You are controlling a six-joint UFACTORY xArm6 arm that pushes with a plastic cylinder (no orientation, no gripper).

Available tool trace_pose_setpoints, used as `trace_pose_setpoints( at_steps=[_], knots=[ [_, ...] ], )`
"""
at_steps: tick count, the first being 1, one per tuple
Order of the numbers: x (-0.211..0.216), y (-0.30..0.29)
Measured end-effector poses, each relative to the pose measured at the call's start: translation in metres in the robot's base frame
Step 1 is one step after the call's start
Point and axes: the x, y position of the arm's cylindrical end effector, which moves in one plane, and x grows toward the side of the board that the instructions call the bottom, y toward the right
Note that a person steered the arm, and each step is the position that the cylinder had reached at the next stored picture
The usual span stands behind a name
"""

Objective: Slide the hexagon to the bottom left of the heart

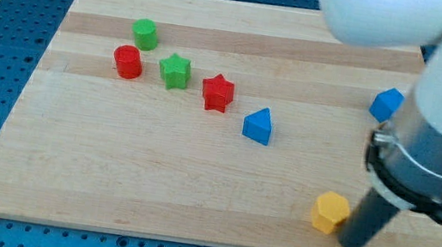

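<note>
A yellow block (331, 212), roughly hexagonal, lies near the board's bottom edge at the view's right. My tip (352, 245) is just to its right and slightly below, touching it or nearly so. No heart can be made out; the arm hides much of the board's right side. A blue block (386, 104) shows at the right, partly behind the arm, its shape unclear.
At the upper left are a green rounded block (145, 33), a red rounded block (127, 61), a green star (175, 71) and a red star (217, 93). A blue triangle (258, 125) lies near the middle. The board's bottom edge (188, 233) runs close under my tip.
</note>
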Motion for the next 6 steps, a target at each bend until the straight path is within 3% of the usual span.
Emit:
trace_pose_setpoints(
  at_steps=[1, 2, 3, 5, 6],
  knots=[
    [0.016, -0.034],
    [-0.032, -0.035],
    [-0.043, 0.000],
    [-0.014, -0.008],
    [-0.047, 0.015]
  ],
)
